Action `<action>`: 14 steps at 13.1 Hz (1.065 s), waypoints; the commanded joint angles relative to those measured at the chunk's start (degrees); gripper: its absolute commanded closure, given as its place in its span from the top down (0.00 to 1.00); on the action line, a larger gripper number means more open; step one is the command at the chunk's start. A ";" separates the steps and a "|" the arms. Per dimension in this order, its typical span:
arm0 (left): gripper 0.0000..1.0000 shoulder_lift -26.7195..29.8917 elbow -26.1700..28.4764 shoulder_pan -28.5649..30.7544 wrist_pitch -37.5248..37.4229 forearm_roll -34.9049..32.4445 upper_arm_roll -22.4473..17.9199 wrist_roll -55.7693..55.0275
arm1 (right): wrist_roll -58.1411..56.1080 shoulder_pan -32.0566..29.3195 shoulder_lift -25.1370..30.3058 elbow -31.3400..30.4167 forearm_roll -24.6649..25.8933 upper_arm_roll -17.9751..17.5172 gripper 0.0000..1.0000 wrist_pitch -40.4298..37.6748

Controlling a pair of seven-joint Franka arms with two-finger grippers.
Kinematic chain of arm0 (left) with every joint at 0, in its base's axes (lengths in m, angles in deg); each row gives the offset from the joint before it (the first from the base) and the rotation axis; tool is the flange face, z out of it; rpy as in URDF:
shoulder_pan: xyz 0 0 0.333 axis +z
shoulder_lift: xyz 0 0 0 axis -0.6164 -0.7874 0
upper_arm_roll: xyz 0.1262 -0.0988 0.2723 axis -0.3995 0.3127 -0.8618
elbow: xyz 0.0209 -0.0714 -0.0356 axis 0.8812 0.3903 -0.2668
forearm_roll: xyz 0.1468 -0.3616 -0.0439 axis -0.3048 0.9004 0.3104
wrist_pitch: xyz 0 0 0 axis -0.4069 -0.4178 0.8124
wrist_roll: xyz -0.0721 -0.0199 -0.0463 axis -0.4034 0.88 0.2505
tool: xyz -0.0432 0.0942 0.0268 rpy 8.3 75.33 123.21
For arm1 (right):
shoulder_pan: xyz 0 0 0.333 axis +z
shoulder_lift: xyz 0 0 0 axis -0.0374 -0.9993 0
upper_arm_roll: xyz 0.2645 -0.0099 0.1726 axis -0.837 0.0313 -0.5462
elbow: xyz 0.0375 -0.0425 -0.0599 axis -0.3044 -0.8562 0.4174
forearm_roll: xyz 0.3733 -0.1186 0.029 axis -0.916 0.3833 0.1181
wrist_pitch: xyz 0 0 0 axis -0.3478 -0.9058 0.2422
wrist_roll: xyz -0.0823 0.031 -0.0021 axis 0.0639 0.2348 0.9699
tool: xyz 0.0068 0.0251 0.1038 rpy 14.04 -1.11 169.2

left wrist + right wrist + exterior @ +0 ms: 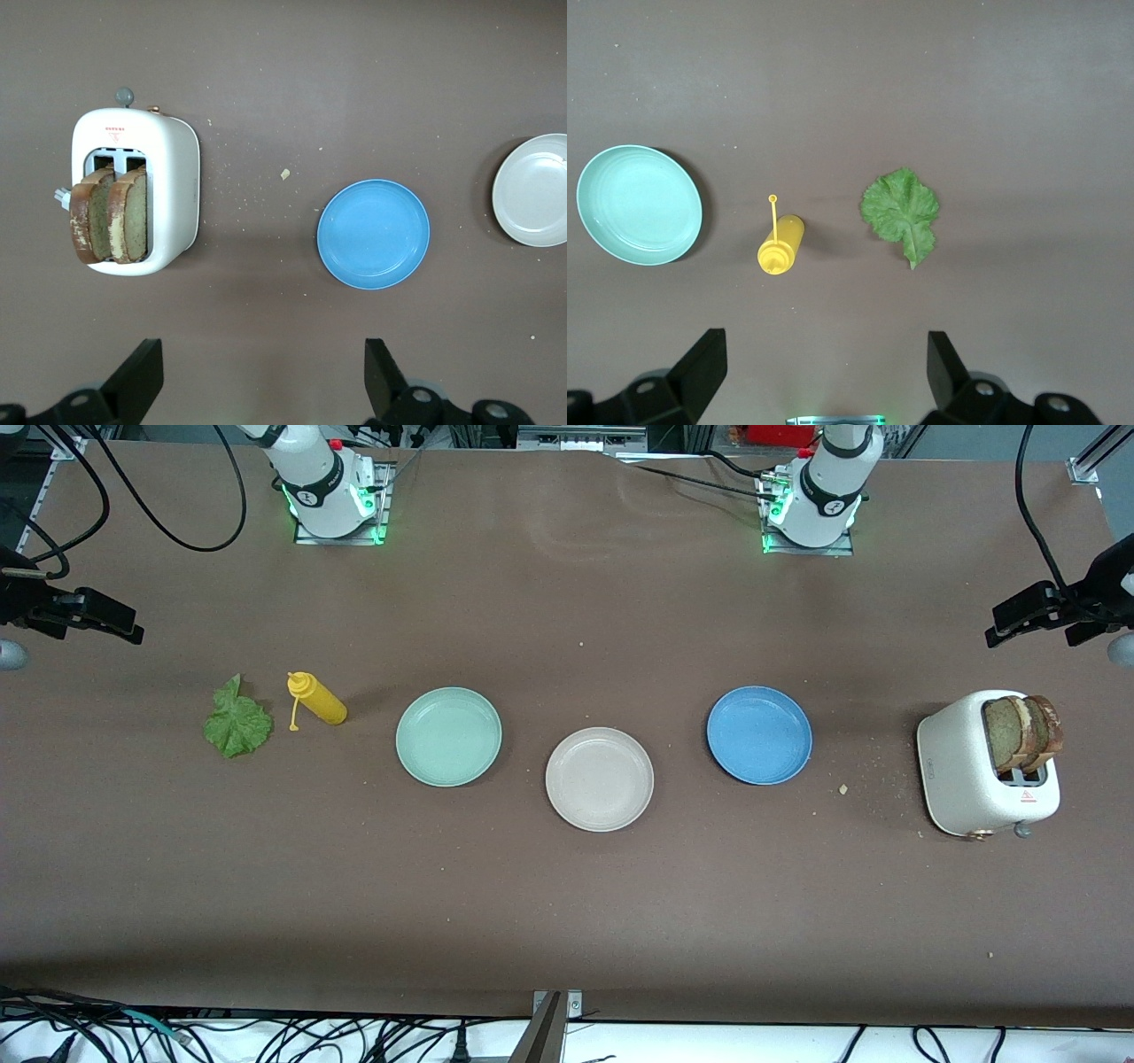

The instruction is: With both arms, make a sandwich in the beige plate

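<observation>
Progress: nothing assembled yet, by the look of it; every step is still ahead.
Beige plate (599, 779): bare, mid-bench, between the mint-green plate (448, 736) and the blue plate (759, 734), slightly nearer the front camera.
Bread slices (1023, 732): both standing in the toaster (985, 765) at the left arm's end.
Lettuce leaf (236, 725): flat on the bench at the right arm's end, beside the yellow squeeze bottle (317, 699).
Left end effector (257, 381): fingers spread apart, empty, raised over the bench near the toaster.
Right end effector (824, 376): fingers spread apart, empty, raised over the bench near the bottle and leaf.
Left to do: bread to plate, leaf on top, second slice over it.
</observation>
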 commanded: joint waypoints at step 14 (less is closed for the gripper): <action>1.00 2.14 -1.07 -0.04 -3.23 -1.19 5.30 -2.55 | -0.12 -0.24 0.60 -0.20 -1.45 0.13 1.00 -0.23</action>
